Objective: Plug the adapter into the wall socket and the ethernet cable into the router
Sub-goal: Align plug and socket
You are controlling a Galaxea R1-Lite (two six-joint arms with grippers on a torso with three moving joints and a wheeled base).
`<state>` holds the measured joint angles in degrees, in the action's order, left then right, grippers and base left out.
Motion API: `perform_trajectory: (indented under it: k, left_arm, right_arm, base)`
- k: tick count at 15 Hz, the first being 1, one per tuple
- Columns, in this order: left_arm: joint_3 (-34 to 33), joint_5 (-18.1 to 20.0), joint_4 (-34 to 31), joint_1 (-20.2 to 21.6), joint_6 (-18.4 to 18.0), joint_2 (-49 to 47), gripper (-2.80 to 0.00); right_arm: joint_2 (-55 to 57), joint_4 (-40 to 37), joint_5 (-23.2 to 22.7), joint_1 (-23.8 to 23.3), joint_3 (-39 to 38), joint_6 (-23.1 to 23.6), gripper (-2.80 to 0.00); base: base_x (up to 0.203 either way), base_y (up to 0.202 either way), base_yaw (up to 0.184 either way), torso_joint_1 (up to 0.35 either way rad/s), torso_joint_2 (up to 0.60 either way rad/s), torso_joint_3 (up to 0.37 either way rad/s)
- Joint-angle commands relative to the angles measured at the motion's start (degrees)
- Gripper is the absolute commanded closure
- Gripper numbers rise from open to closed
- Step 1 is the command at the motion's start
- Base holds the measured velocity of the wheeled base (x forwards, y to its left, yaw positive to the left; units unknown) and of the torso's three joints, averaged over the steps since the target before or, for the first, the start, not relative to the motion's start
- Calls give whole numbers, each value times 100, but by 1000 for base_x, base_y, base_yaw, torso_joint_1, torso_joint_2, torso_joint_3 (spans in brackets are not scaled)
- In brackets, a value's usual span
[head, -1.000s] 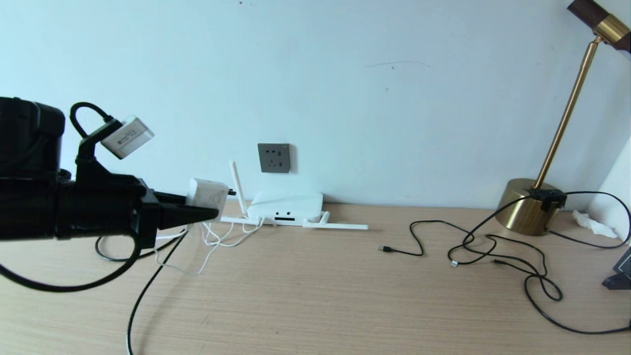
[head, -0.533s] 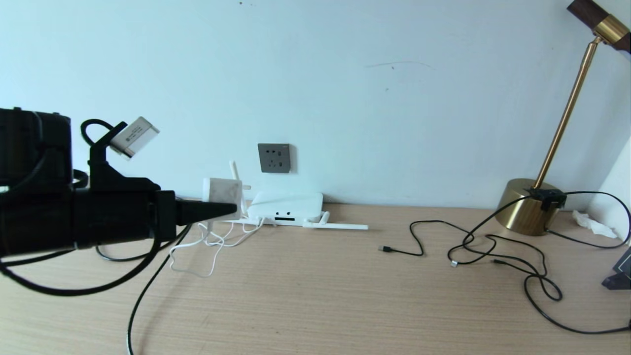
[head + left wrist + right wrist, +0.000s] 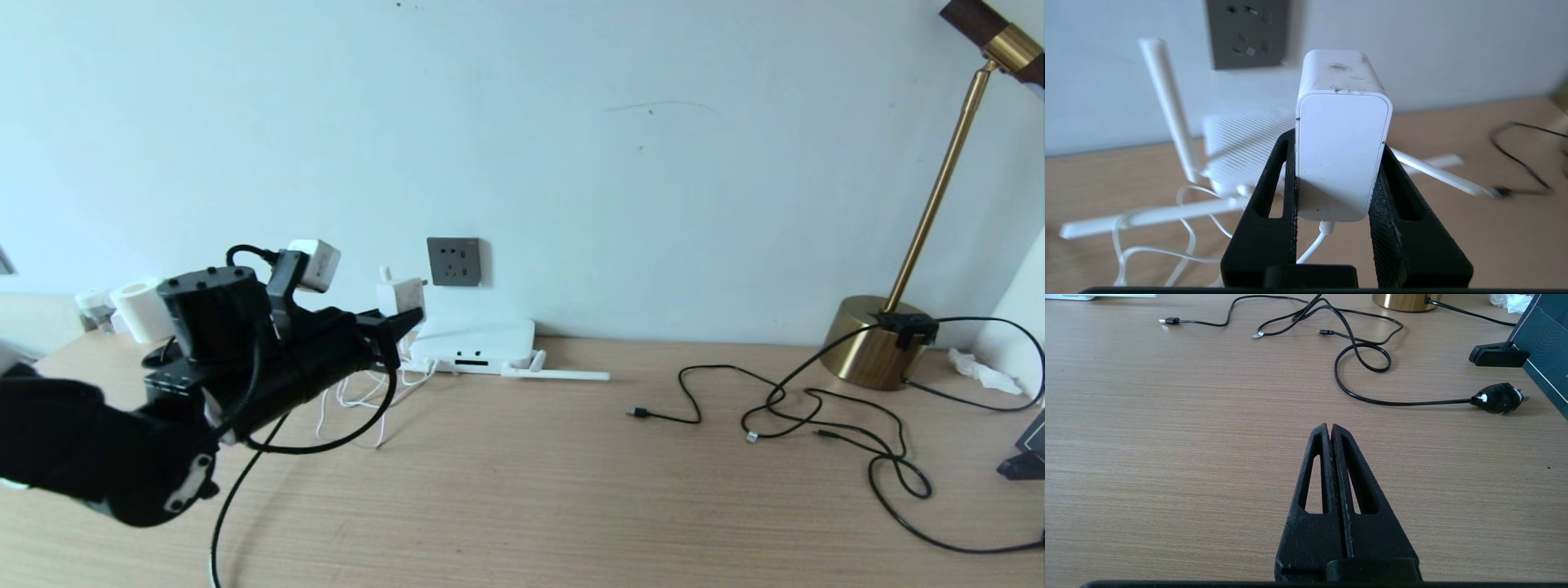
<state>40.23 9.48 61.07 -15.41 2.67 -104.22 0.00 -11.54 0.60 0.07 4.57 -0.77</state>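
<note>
My left gripper [image 3: 404,317] is shut on the white adapter [image 3: 400,297], held above the table just left of and slightly below the dark grey wall socket [image 3: 454,261]. In the left wrist view both black fingers [image 3: 1286,171] clamp the adapter [image 3: 1341,134] by its sides, and its thin white cord [image 3: 1312,245] hangs from its rear. The socket [image 3: 1247,32] lies ahead, apart from the adapter. The white router [image 3: 478,343] sits under the socket against the wall. A thicker black ethernet cable [image 3: 233,494] trails across the table, its plug hidden behind my arm. My right gripper [image 3: 1331,428] hovers shut and empty.
Thin black cables [image 3: 816,412] sprawl at right near a brass lamp [image 3: 878,339]. A black plug [image 3: 1498,398] and a dark box [image 3: 1547,343] lie beside my right gripper. A white paper roll [image 3: 143,309] stands at the far left. The white cord loops [image 3: 359,400] before the router.
My left arm has carried the adapter right and away from me, closer to the wall and socket, dragging the white cord along. The right arm stays still.
</note>
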Motion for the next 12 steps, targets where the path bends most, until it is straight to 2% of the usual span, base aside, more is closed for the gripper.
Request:
perform_trajectory:
  k: [1,6,8,12]
  left_arm:
    - [299,-586,773,-34,-160,-1107,0]
    - [1305,-1326,2354,-122,-528,-2611,0]
    - [1774,-1468,2460,-185,-545,-2857,0]
    - [2537,-1510,2450,-199,-548,-3351,0]
  right_arm:
    - [9,-6,2,1,0,-2,0]
    - [9,-6,2,1,0,-2,0]
    - [9,-6,2,1,0,-2,0]
    - [0,-6,2,1,0,-2,0]
  base:
    - [0,0,0,0,0,0]
    - [0,0,0,0,0,0]
    - [0,0,0,0,0,0]
    - [0,0,0,0,0,0]
